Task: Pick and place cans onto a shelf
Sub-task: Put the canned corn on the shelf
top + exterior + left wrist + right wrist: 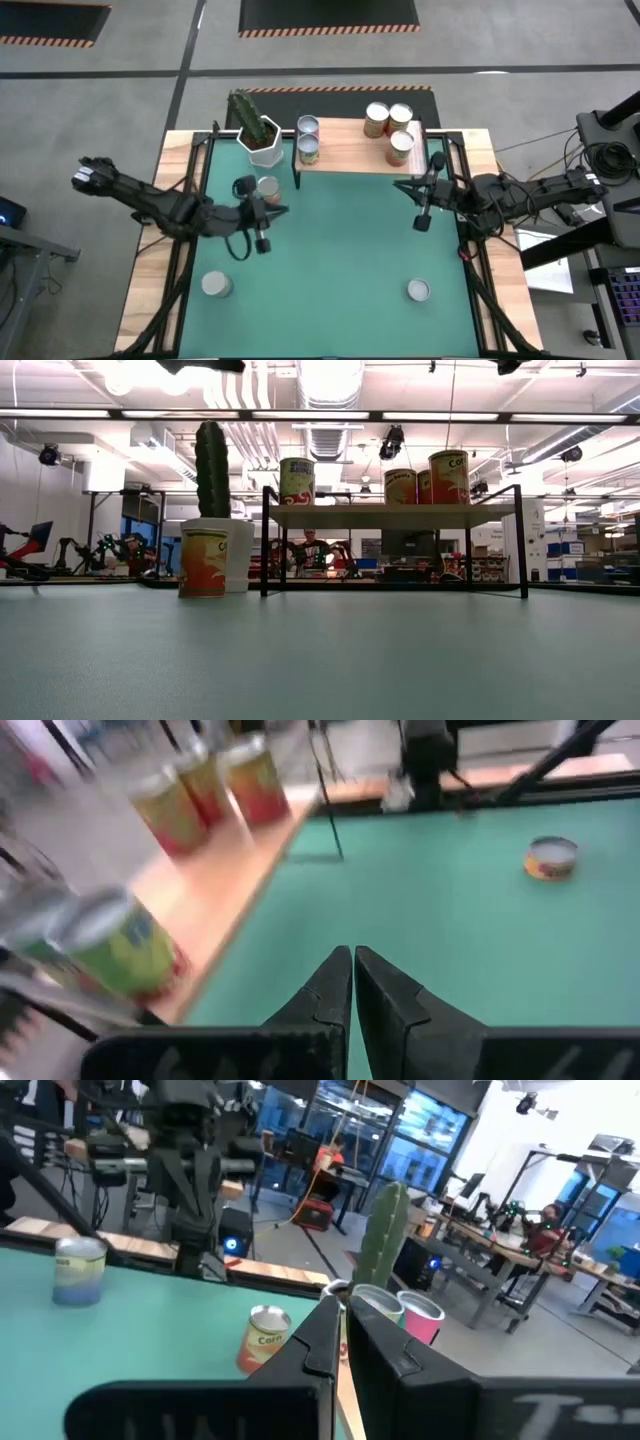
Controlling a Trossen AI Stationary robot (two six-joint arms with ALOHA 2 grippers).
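Note:
The light-wood shelf (355,155) stands on black legs at the table's far side. It bears several cans: two at its left end (308,138) and three at its right end (392,130). One orange-labelled can (268,188) stands upright on the green mat beside the white cactus pot (265,150). Two more cans stand near the table's front, at left (216,285) and right (418,290). My left gripper (283,210) hovers shut just in front of the orange can, holding nothing. My right gripper (400,185) hovers shut in front of the shelf's right end, also holding nothing.
The cactus (212,468) in its pot stands left of the shelf, close to the orange-labelled can (203,562). The mat's middle (340,250) lies bare between the arms. Black frame rails run along the table's left and right sides.

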